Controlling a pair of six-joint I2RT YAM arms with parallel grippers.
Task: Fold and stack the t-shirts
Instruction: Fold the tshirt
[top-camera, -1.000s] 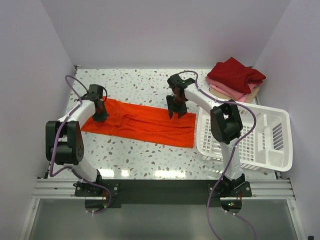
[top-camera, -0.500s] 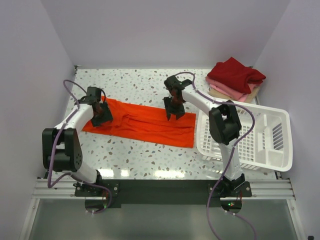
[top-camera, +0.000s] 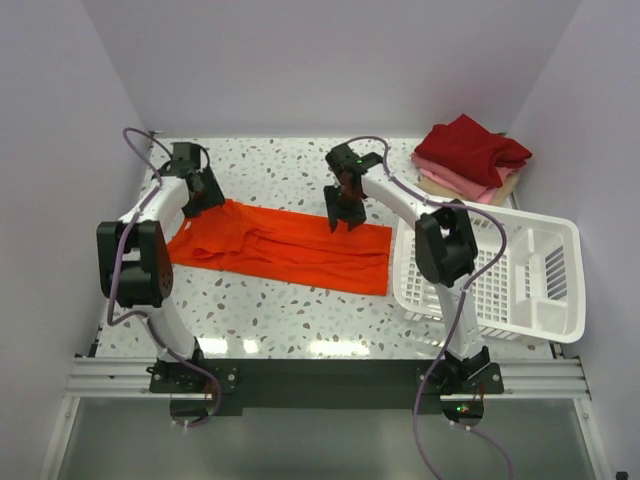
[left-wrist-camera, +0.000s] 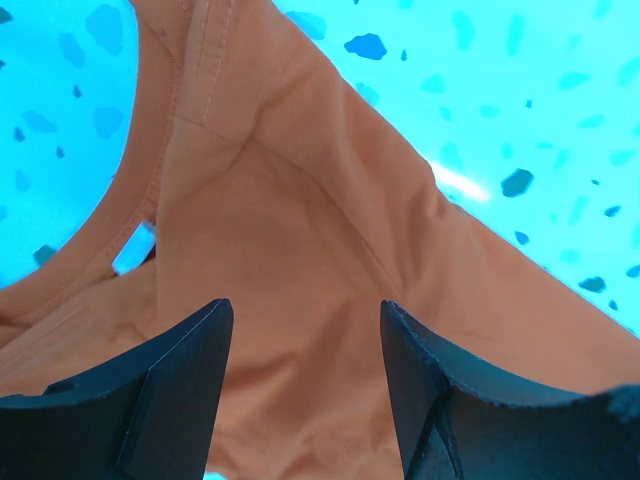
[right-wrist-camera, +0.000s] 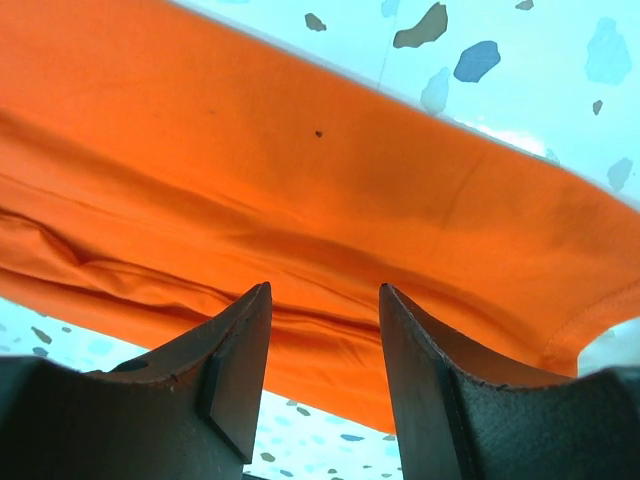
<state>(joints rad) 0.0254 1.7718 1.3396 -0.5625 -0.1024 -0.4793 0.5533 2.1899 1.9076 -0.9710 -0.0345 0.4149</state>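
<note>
**Orange-red t-shirt (top-camera: 285, 250) spread flat, both arms poised at its far edge**

Folded lengthwise, the shirt lies across the middle of the speckled table (top-camera: 290, 165). The left arm bends at its elbow by the left wall and reaches far, so the left gripper (top-camera: 203, 197) hangs over the shirt's far-left collar corner, fingers (left-wrist-camera: 190, 350) spread with nothing between them. The right arm angles far-left past the white basket (top-camera: 520, 290). The right gripper (top-camera: 342, 220) points down at the far hem, jaws parted and empty. Folded dark red, pink and beige t-shirts (top-camera: 470, 155) sit stacked at far right.
</note>
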